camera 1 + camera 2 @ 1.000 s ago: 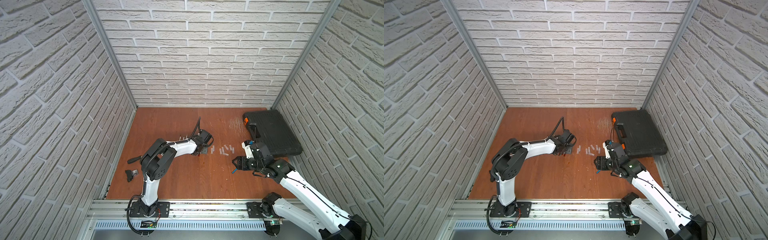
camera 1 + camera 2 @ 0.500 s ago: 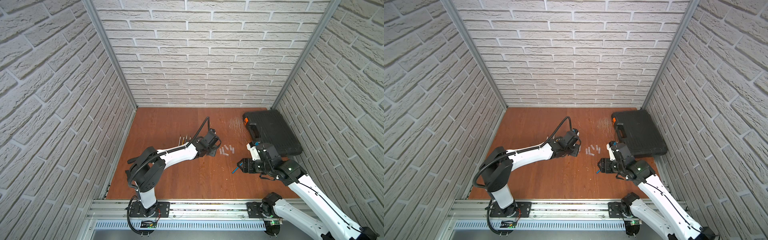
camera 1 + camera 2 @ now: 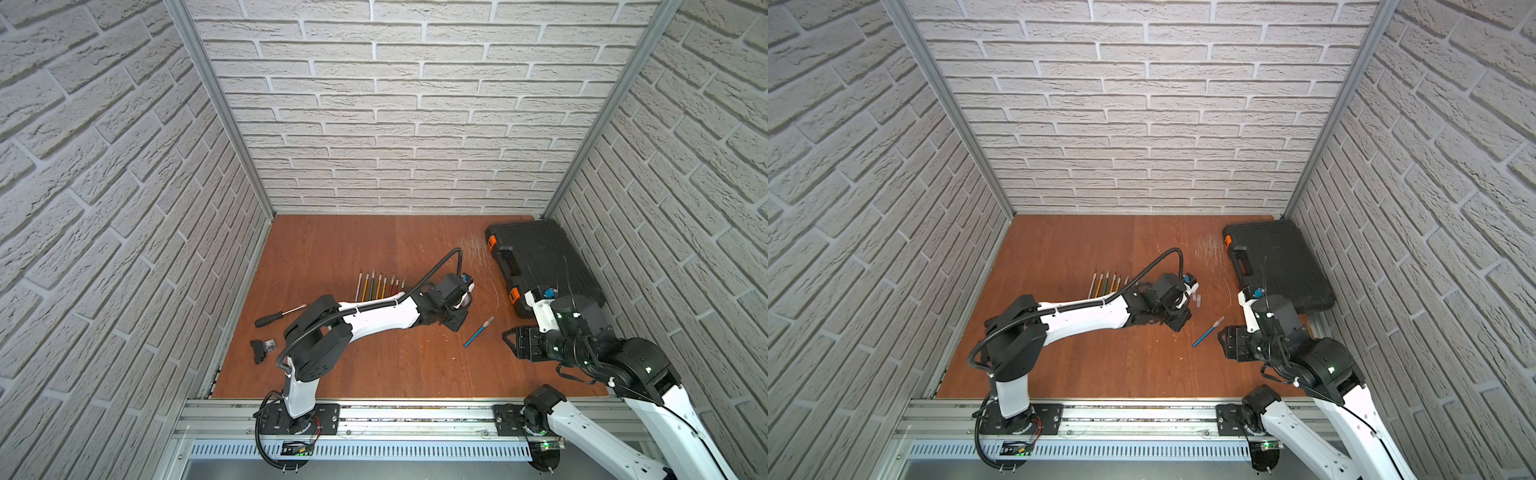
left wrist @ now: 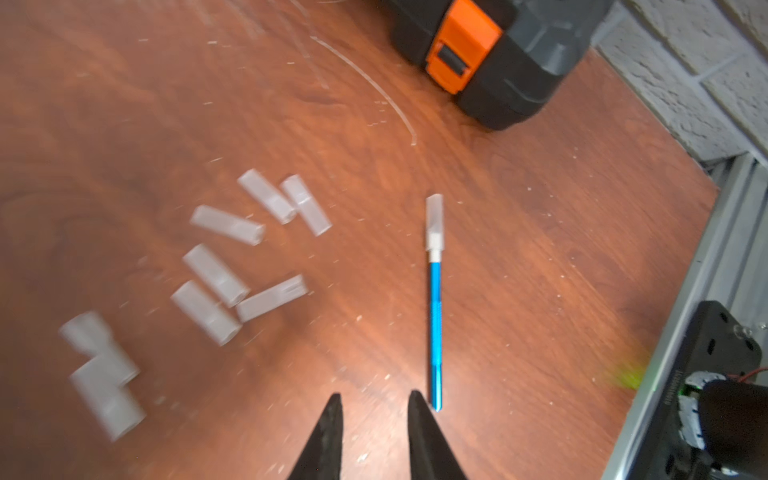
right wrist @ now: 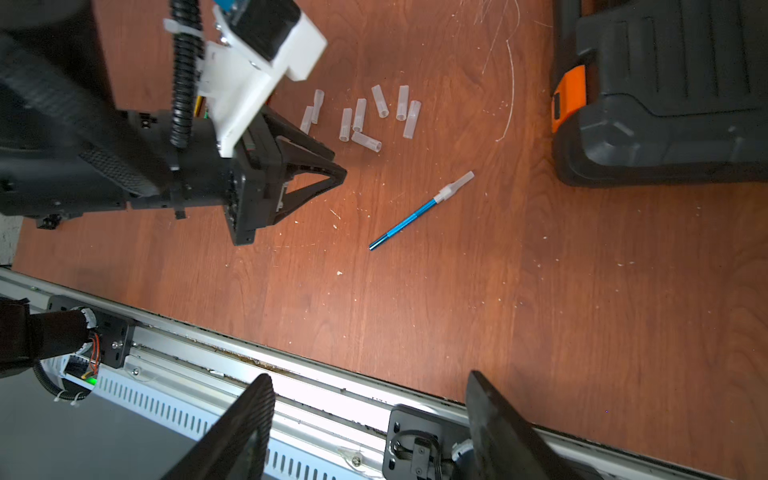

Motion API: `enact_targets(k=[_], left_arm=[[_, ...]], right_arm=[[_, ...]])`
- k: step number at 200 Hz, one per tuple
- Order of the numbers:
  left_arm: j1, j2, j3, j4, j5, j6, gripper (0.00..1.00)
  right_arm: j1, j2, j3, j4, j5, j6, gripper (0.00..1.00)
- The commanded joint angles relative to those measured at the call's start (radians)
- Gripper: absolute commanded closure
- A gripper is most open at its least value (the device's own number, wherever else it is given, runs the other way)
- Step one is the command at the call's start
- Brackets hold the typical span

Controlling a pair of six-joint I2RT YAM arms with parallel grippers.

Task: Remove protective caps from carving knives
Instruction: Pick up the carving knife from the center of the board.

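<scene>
**one capped blue knife between two empty grippers**

the blue carving knife (image 4: 435,307) lies flat on the wooden table (image 3: 374,365), with its translucent protective cap (image 4: 434,216) seated over the blade end. just beside it lie the loose protective caps (image 5: 359,116), a scattered cluster of about eight sleeves, some touching. farther off, a row of carving knives (image 3: 380,286) with gold, green and red handles lies side by side, partly hidden by the left arm. the left gripper (image 4: 376,395) hovers near the blue knife's handle end, jaws narrowly parted with nothing between them. the right gripper (image 5: 370,374) stands apart from the knife, jaws wide and empty. a black case (image 3: 540,266) with orange latches sits in the far right corner. a black-handled screwdriver (image 3: 280,316) lies near the left wall.
</scene>
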State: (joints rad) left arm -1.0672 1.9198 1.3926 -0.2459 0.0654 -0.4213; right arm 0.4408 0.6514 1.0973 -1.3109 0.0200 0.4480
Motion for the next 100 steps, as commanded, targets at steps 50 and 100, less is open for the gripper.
enact_targets(k=[50, 100], left_arm=[[-0.036, 0.174, 0.162, -0.037, 0.036, 0.063, 0.71], [-0.058, 0.250, 0.232, -0.097, 0.007, 0.070, 0.73]], right_arm=[[0.008, -0.057, 0.030, -0.063, 0.079, -0.022, 0.27], [0.007, -0.064, 0.014, -0.043, 0.089, -0.023, 0.28]])
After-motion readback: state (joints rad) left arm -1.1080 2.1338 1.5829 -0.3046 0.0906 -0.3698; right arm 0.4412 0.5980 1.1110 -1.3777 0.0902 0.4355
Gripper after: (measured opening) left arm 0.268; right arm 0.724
